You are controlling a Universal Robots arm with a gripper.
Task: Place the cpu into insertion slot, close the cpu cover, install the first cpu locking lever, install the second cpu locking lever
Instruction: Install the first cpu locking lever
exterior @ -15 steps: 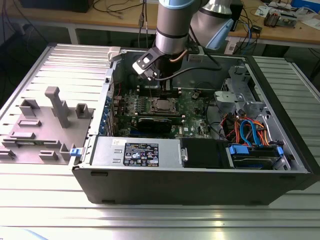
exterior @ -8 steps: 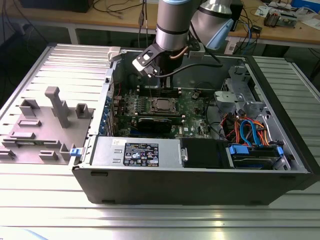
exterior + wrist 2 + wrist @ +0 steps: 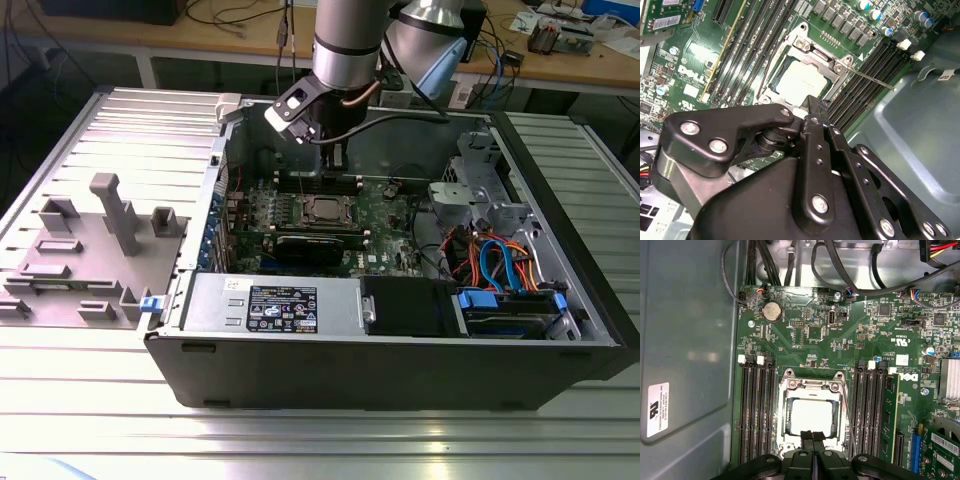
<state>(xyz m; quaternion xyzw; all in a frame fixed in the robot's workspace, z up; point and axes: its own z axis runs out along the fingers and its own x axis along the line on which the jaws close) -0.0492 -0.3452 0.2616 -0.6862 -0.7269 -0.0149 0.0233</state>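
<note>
Where it all stands: a ribbed metal table (image 3: 100, 425) that runs across the whole exterior view.
Case: open computer case (image 3: 400, 365) lying on its side, from the centre to the exterior view's right, insides facing up.
Arm: robot arm (image 3: 345, 40) reaching down from the upper middle of the exterior view, over the far half of the case.
Stand: grey plastic stand (image 3: 115, 215) with upright posts, on the table at the exterior view's left, just beside the case.
Board: green circuit board (image 3: 805, 340) flat on the case floor. A black card (image 3: 315, 245) is plugged in just below the socket (image 3: 781, 440) in the exterior view.
Claw: claw (image 3: 812, 436) narrow, fingers pressed together with nothing between them. The tips hang over the socket's edge, and I cannot tell whether they touch it.
Cover: cover (image 3: 812, 385) folded down flat on the socket, framing the chip.
Chip: chip (image 3: 812, 416) seated in the socket near the centre of the exterior view, its silvery top showing through the cover's window.
Lever: one thin wire lever (image 3: 872, 81) sticks out from a socket corner across the memory slots (image 3: 757, 410), not laid along the cover.
</note>
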